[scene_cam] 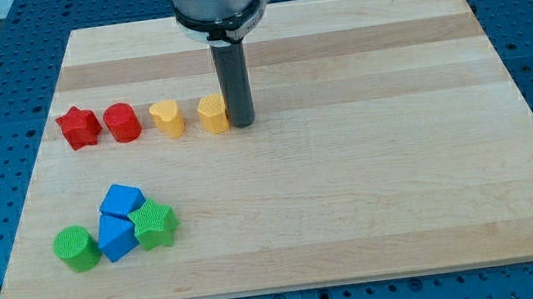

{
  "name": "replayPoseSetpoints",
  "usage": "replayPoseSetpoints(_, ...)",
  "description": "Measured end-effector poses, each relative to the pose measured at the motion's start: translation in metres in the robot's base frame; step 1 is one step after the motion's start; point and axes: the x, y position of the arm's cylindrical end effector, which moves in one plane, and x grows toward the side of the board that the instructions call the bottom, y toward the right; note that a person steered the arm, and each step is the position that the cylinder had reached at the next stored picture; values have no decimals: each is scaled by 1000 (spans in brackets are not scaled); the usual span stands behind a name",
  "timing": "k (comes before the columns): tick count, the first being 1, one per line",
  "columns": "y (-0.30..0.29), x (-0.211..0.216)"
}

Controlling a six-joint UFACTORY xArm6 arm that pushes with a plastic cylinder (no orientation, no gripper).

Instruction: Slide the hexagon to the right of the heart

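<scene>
A yellow hexagon (pixel 212 113) lies on the wooden board at the view's upper left of centre. A yellow heart (pixel 168 118) lies just to its left, a small gap apart. My tip (pixel 243 124) stands right against the hexagon's right side, touching or nearly touching it. The dark rod rises from there to the arm's mount at the view's top.
A red star (pixel 78 128) and a red cylinder (pixel 123 123) continue the row to the view's left. At the lower left sit a green cylinder (pixel 77 249), two blue blocks (pixel 120 200) (pixel 115 237) and a green star (pixel 154 225). The board's left edge (pixel 33 186) is near.
</scene>
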Motion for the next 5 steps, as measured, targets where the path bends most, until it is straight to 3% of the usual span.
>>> replayPoseSetpoints(5, -5, 16)
